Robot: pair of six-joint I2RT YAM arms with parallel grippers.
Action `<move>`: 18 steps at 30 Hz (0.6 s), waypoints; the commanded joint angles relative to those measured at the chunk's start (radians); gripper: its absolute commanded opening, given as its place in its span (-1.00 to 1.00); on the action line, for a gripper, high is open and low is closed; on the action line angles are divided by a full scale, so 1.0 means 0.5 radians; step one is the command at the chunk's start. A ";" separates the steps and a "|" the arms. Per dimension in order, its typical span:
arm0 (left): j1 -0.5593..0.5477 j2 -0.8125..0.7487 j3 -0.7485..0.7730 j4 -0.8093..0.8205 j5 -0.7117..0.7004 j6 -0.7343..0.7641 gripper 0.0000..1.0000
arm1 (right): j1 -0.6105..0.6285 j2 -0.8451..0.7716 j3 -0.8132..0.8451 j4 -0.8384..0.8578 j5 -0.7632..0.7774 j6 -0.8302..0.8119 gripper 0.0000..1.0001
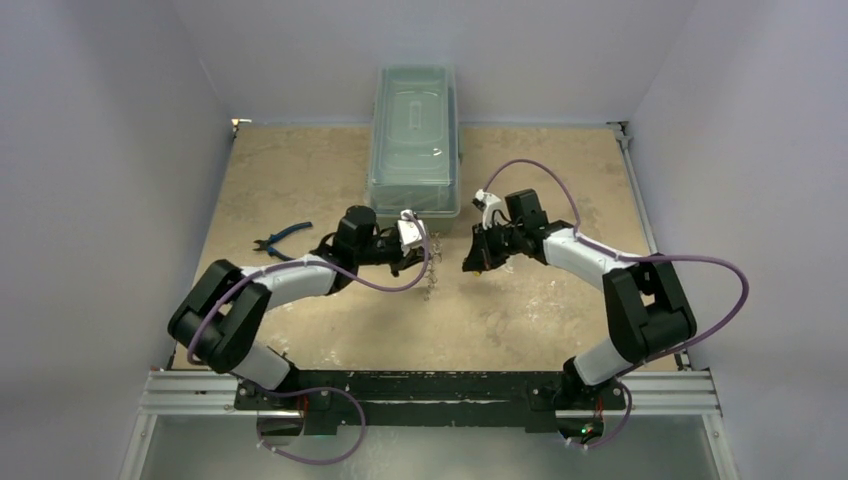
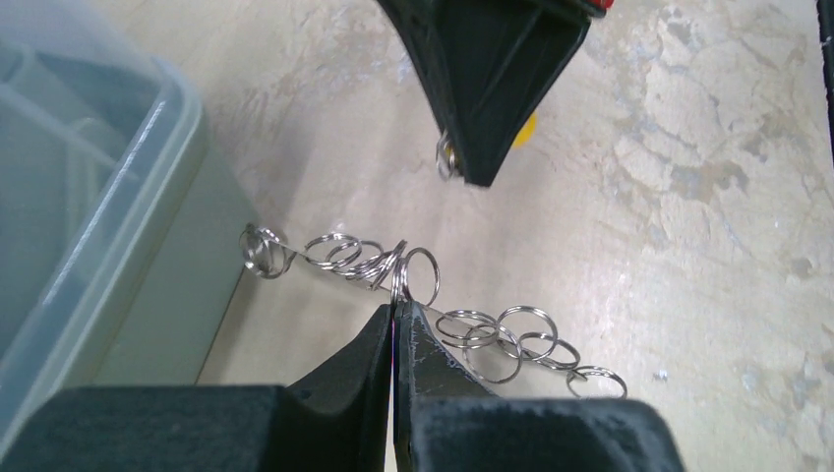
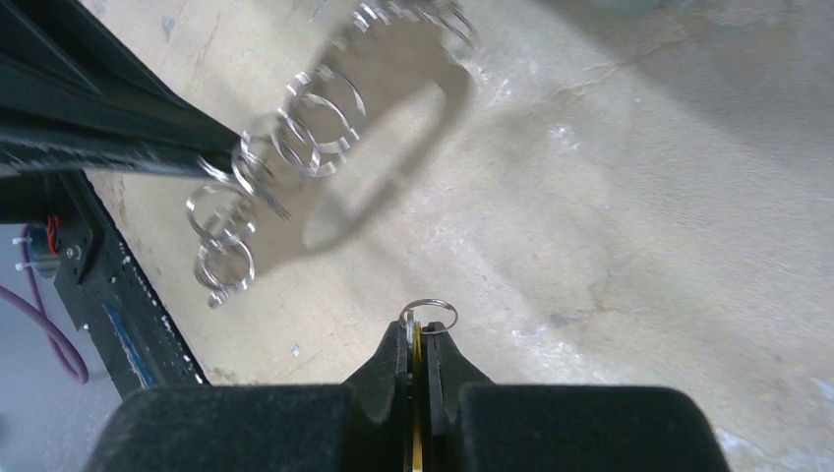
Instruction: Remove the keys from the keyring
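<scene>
Left and right wrist views. My left tool (image 2: 395, 309), pressed together, pinches the keyring (image 2: 403, 280) with its string of small silvery rings (image 2: 492, 329), held off the counter (image 2: 708, 256). Opposite it and apart, my right tool (image 3: 423, 329) clamps the yellow-headed key (image 3: 417, 413).

glossy silvery metal keyring (image 2: 339, 254), matt black plastic fingers (image 2: 344, 383), translucent plastic box (image 1: 414, 140), rough mottled tabletop (image 2: 688, 197)

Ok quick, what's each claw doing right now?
Left claw: closed on the chain of small rings.
Right claw: closed on the yellow key, which carries a small ring.
</scene>
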 commanded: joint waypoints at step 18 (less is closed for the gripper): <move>-0.310 0.360 0.508 -1.194 -0.359 0.728 -1.00 | -0.163 -0.108 -0.032 -0.138 -0.192 -0.087 -1.00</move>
